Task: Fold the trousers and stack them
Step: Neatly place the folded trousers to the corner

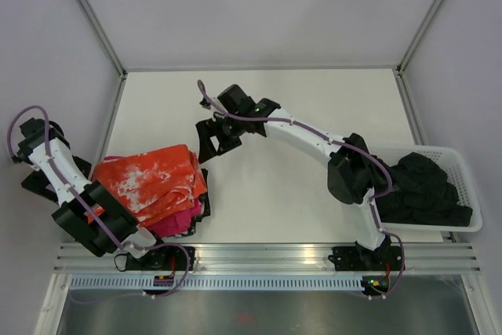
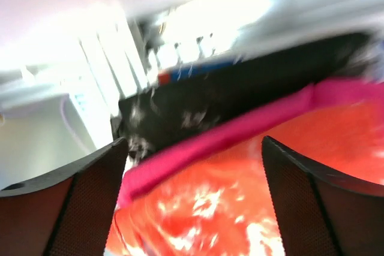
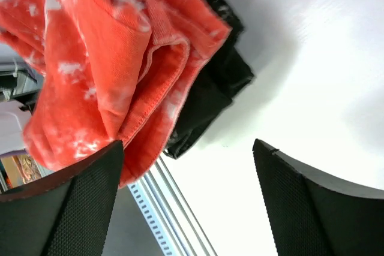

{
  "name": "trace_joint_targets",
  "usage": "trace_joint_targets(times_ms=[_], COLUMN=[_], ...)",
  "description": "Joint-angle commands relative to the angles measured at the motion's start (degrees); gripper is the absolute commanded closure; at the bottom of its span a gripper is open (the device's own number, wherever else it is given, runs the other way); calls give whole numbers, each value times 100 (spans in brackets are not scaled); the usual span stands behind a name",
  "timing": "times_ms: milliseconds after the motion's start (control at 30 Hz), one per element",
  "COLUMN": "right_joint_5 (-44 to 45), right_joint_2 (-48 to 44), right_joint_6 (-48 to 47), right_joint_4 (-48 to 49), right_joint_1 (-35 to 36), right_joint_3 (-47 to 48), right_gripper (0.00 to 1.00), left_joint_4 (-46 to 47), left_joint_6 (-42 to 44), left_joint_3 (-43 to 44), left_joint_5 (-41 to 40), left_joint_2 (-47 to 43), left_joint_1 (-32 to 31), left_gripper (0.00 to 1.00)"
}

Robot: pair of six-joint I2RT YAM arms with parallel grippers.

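The trousers (image 1: 149, 178) lie folded, orange-red with white blotches, on top of a stack at the table's left. In the left wrist view my left gripper (image 2: 193, 148) is open close over the trousers (image 2: 240, 208), with nothing between its fingers. My right gripper (image 1: 210, 143) is open just past the stack's far right corner, above the bare table. In the right wrist view the trousers' folded edge (image 3: 102, 58) hangs beside my right gripper (image 3: 187, 145), apart from both fingers.
Under the trousers lie a magenta-pink folded cloth (image 1: 176, 223) and a black garment (image 1: 205, 198). A white basket (image 1: 463, 170) with dark clothes (image 1: 423, 190) stands at the right edge. An aluminium rail (image 1: 267, 253) runs along the near edge.
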Motion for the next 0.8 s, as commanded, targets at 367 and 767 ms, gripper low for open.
trace_joint_targets(times_ms=[367, 767], right_joint_5=[613, 1860], right_joint_2=[-1899, -2850], right_joint_6=[-259, -216], right_joint_4=[-1102, -1031], right_joint_1=[-2133, -2952], right_joint_3=[493, -958], right_gripper=[10, 20], left_joint_4=[711, 553], left_joint_6=[-164, -3267], left_joint_3=[755, -1169], left_joint_5=[2045, 947], left_joint_2=[-1198, -1119], left_joint_1=[-3219, -6964], left_gripper=[17, 84])
